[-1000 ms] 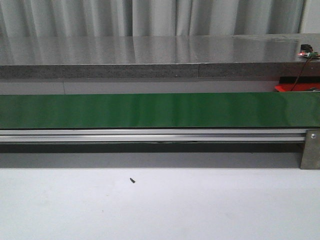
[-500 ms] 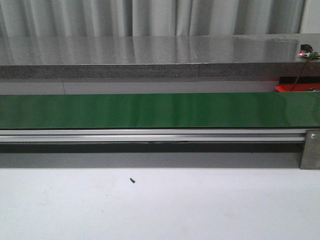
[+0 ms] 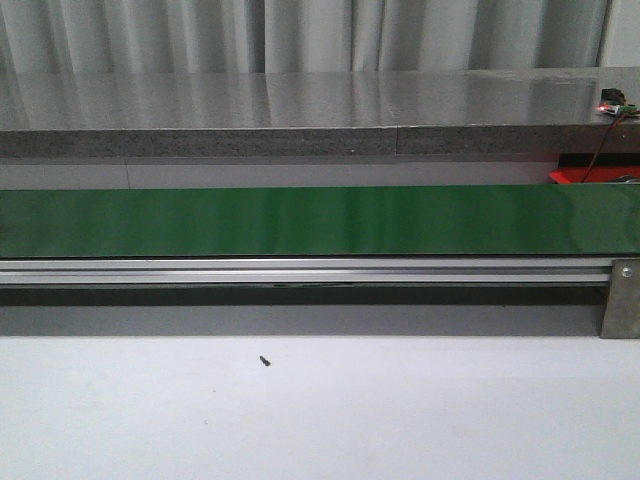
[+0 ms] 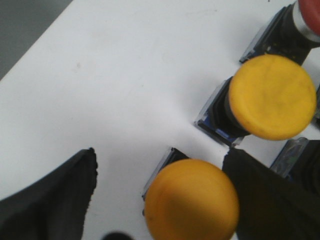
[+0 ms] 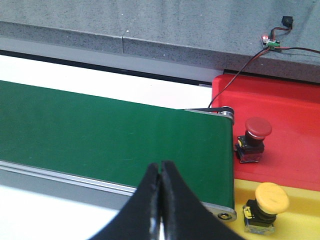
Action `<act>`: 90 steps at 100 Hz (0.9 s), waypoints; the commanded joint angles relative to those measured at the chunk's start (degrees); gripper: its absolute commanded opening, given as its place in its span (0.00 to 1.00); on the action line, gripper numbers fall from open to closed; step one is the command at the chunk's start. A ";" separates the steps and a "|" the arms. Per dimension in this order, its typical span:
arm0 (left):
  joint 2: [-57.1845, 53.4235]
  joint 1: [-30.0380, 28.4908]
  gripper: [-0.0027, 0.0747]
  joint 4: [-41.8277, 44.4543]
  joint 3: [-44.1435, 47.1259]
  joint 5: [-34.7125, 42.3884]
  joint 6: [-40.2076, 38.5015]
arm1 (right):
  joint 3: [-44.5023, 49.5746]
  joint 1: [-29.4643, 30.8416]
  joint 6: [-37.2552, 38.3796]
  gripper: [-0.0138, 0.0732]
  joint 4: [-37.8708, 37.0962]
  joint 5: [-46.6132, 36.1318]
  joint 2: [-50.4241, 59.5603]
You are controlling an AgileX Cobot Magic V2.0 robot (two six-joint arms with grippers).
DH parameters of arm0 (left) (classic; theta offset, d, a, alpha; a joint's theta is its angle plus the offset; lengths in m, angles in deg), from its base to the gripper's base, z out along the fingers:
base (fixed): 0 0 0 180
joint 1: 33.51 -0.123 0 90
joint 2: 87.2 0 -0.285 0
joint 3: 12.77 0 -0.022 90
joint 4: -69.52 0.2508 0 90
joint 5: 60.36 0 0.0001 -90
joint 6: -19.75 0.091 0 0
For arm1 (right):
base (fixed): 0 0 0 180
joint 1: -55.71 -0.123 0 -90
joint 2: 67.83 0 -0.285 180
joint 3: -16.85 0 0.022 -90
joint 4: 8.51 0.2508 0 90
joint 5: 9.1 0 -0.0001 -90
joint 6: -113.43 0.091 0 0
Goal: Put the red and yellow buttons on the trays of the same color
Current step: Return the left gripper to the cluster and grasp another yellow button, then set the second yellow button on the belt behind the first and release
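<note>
yellow button (image 4: 191, 200) upright, cap up, between open left gripper (image 4: 160, 200) fingers

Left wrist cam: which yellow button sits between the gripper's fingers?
The darker orange-yellow button, flanked by the open left gripper. The brighter yellow button stands beyond the fingers, beside a red button at the frame edge.

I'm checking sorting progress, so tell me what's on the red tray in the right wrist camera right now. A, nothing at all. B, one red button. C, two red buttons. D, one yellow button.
B: in the right wrist view a single red button stands on the red tray, while the yellow button sits on the yellow tray next to it.
</note>
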 commanded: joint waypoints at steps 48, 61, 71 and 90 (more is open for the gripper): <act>-2.25 -0.22 0.40 -0.85 -1.46 2.46 -0.53 | -1.44 -0.01 -0.30 0.08 1.05 -3.10 0.19; -2.44 -0.22 0.40 -0.85 -1.79 1.33 -0.42 | -1.44 -0.01 -0.30 0.08 1.05 -3.10 0.19; -3.37 -0.22 0.40 -0.85 -1.79 0.96 0.00 | -1.44 -0.01 -0.30 0.08 1.05 -3.10 0.19; -7.04 -0.22 0.40 -0.36 -1.79 0.43 0.12 | -1.44 -0.01 -0.30 0.08 1.05 -3.10 0.19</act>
